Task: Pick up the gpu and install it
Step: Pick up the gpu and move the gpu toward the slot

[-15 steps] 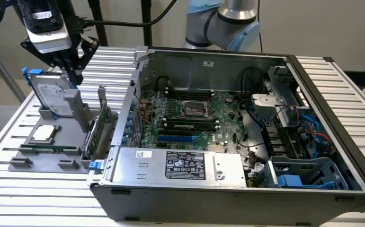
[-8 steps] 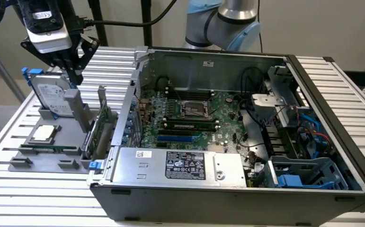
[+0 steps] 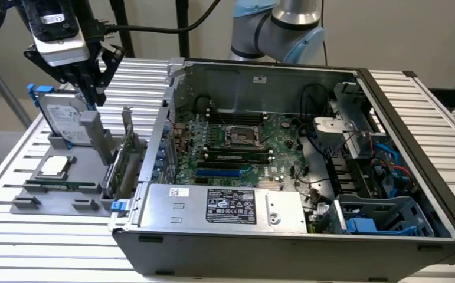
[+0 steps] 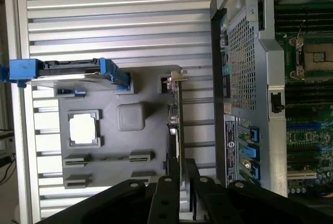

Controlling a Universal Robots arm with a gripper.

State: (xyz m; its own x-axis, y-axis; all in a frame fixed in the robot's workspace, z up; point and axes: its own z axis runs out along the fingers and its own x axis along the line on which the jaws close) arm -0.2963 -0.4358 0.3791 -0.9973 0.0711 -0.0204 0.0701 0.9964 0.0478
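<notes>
Hovering with the tool [image 3: 85, 88] nearly closed and gripping nothing, high above the grey holder [image 3: 30, 203] on the slatted surface [image 3: 54, 247]. Seeing the gpu [image 3: 128, 156] standing untouched on its long edge in a slot of that holder, its silver bracket at the end nearer the hard drive [image 3: 62, 115] and its face just beside the outer wall of the computer case [image 3: 290, 253]. Looking down from the wrist, finding the card's thin top edge running roughly between the two fingers, though well below them.

Judging the main hazard to be drifting off that line while descending: landing a fingertip on the card's edge instead of straddling it, then pressing the board down into the holder or bending it. Judging the second to be crowding: scraping the case wall on one side, with hardly any room showing between card and case, or knocking the upright hard drive near the bracket end. Also risking a pinch too close to one end, tipping the card while lifting and jamming it in the slot. Risking, further on, bringing a tilted card to the motherboard [image 3: 282, 132], missing the connector and catching the bracket on the case's rear frame.
</notes>
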